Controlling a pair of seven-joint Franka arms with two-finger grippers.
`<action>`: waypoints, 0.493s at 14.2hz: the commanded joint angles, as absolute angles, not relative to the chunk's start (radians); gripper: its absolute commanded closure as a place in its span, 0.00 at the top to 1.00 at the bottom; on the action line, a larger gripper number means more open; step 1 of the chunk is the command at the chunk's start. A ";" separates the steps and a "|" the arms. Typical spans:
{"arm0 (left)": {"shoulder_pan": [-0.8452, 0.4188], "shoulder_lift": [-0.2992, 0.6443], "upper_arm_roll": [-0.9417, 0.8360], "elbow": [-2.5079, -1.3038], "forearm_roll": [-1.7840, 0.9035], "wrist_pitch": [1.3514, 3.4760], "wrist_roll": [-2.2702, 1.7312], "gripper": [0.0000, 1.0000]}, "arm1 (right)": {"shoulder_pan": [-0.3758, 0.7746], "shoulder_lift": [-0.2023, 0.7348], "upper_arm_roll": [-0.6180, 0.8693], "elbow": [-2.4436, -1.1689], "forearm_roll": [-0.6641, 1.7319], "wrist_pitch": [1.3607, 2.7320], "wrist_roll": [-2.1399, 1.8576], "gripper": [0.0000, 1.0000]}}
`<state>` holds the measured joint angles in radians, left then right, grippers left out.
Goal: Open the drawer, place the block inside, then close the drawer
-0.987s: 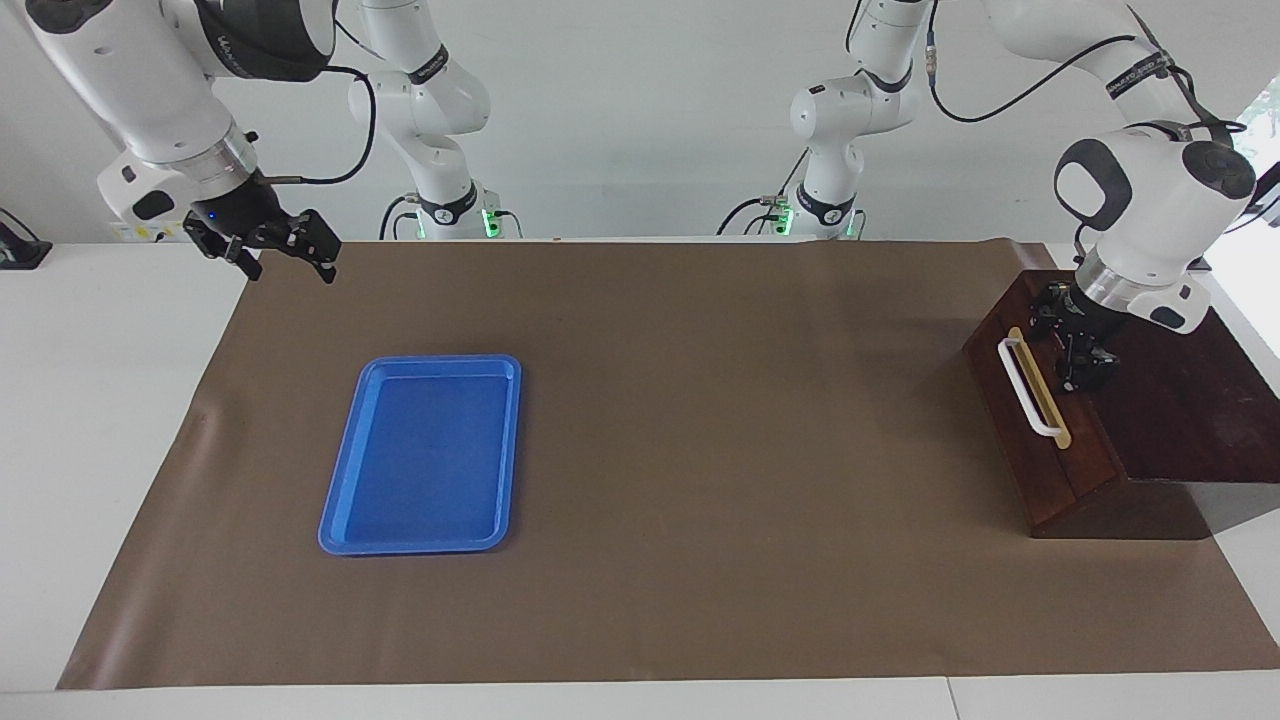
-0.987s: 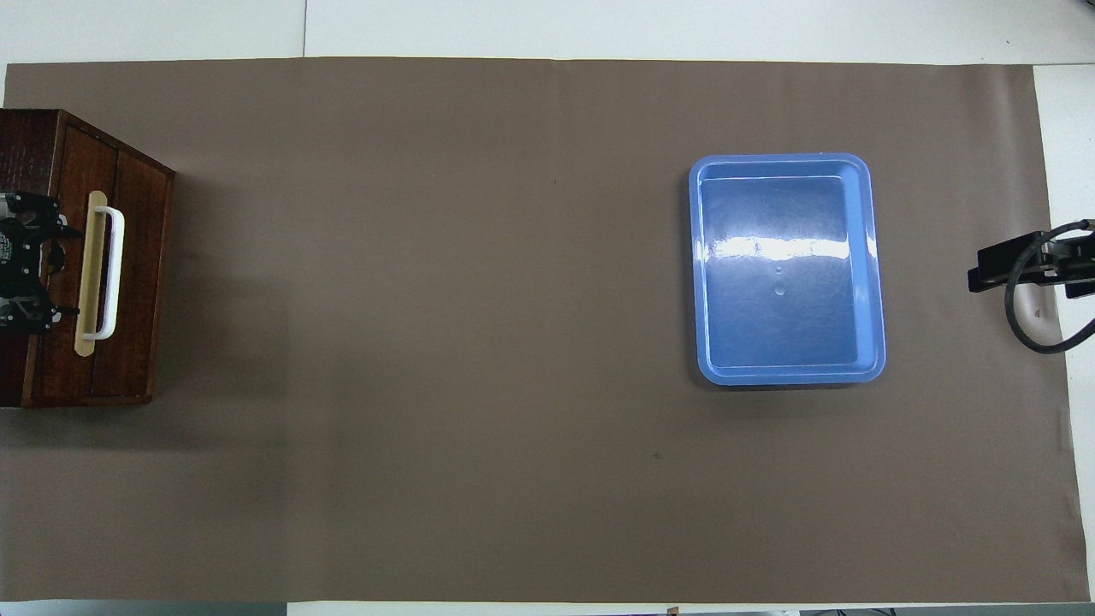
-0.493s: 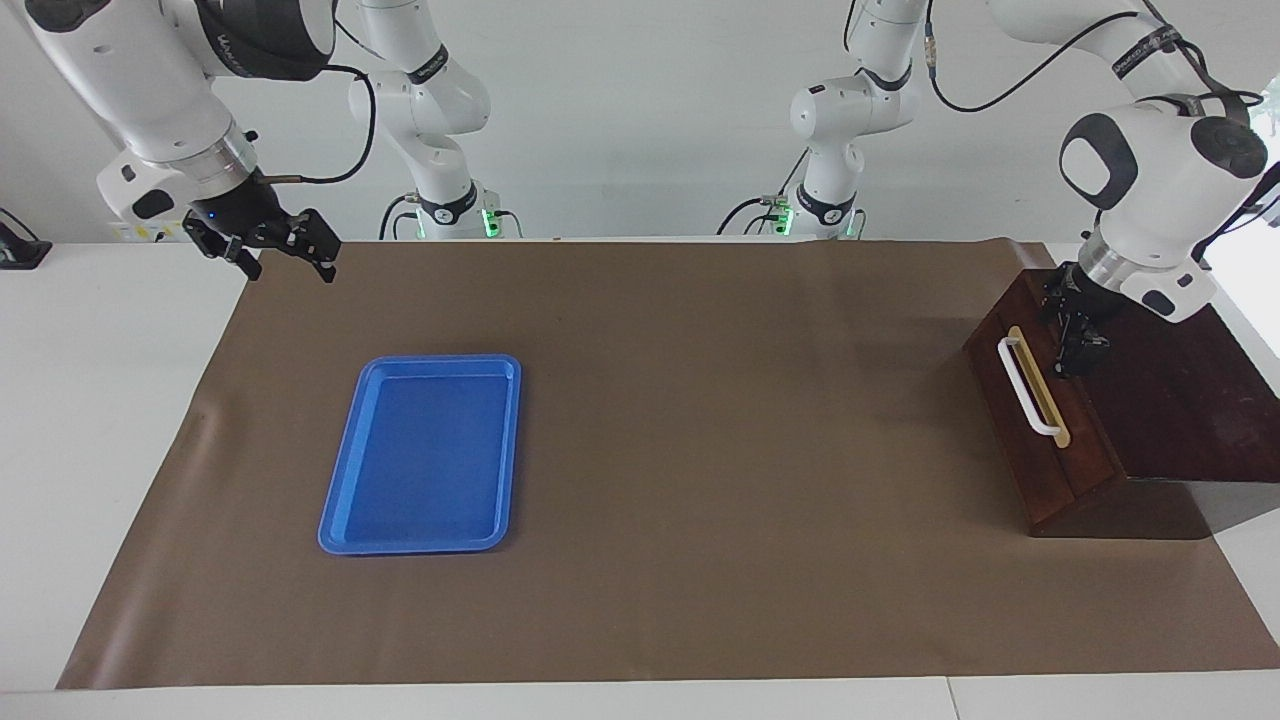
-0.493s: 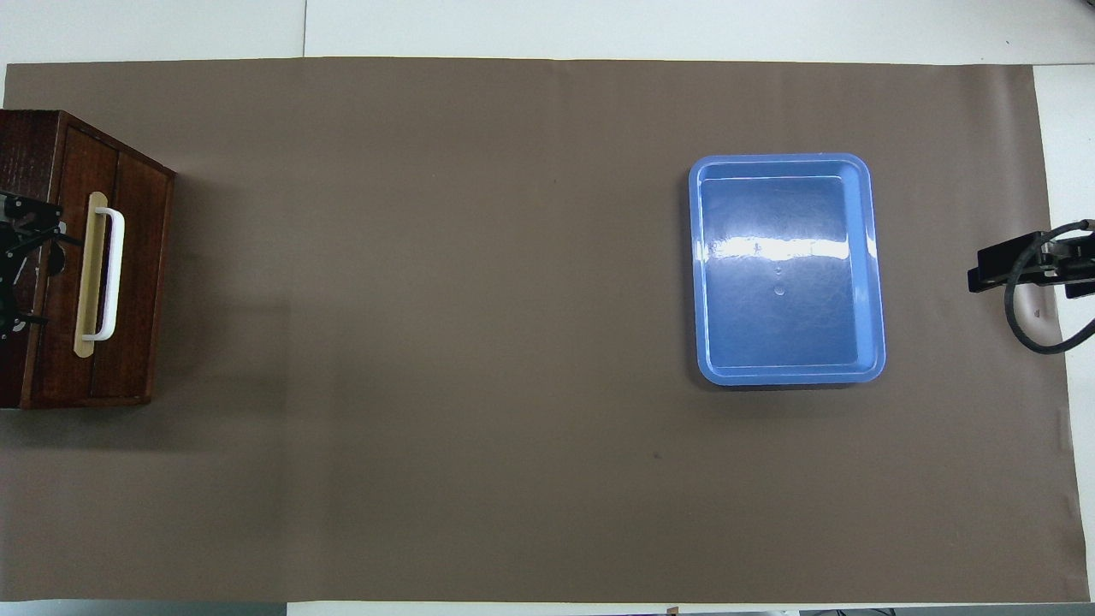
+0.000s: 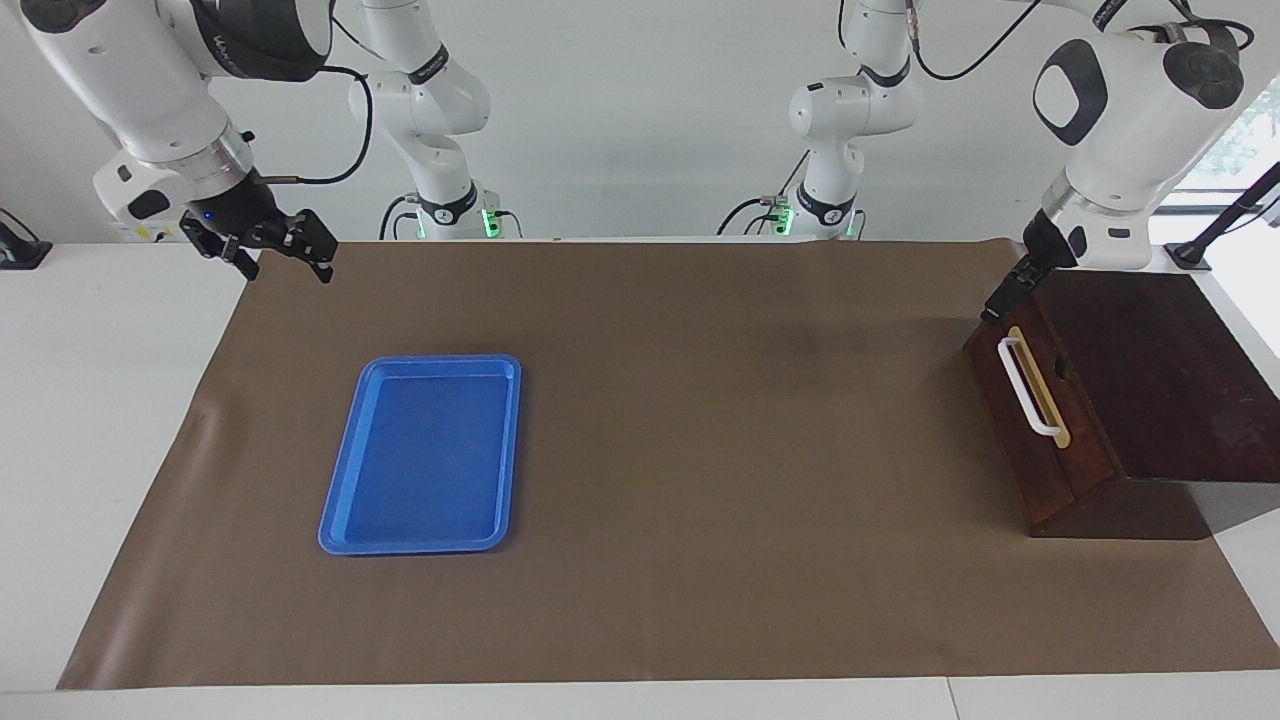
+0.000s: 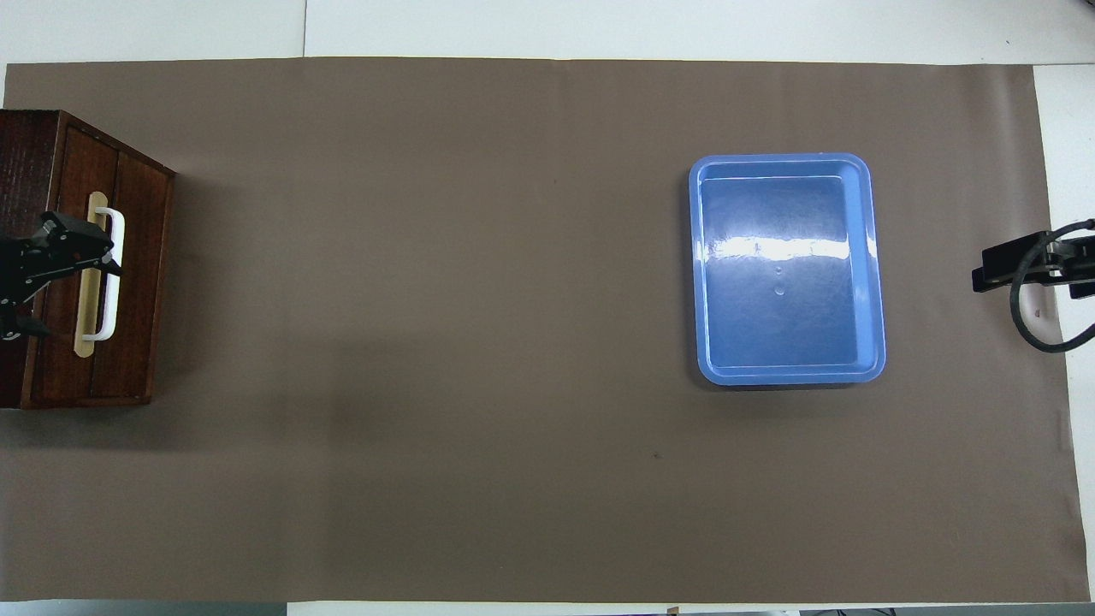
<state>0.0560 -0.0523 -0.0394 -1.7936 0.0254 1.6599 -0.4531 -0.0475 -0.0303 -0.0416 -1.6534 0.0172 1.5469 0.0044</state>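
Status: my left gripper (image 5: 1003,297), fingers apart and empty, hangs over the drawer (image 5: 1040,420), at the 12 o'clock end of its white handle (image 5: 1026,387). The drawer is shut. No block shows anywhere; I judge it already inside, task finished. My right gripper (image 5: 265,245) waits, fingers apart, above the mat's edge, at 3 o'clock of the blue tray (image 5: 345,470).

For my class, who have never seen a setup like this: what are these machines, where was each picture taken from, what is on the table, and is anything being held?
Two white robot arms work at a table. One picture faces them from across it; the other looks down from above their end. On the brown mat lie a blue tray and a dark wooden box with a shut drawer and white handle. The left tool, open, hangs over the box; the right tool, open, waits over the mat's edge. Neither holds anything. No block shows.
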 commanded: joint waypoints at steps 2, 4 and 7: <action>0.045 -0.049 -0.051 -1.747 0.014 1.588 -0.272 1.00 | -0.069 -0.052 -0.029 -1.677 0.002 1.545 -0.029 1.00; 0.049 -0.043 -0.073 -1.739 0.014 1.589 -0.240 1.00 | -0.069 -0.052 -0.029 -1.677 0.002 1.545 -0.031 1.00; 0.054 -0.051 -0.074 -1.735 0.014 1.572 -0.164 1.00 | -0.069 -0.052 -0.029 -1.677 0.002 1.545 -0.032 1.00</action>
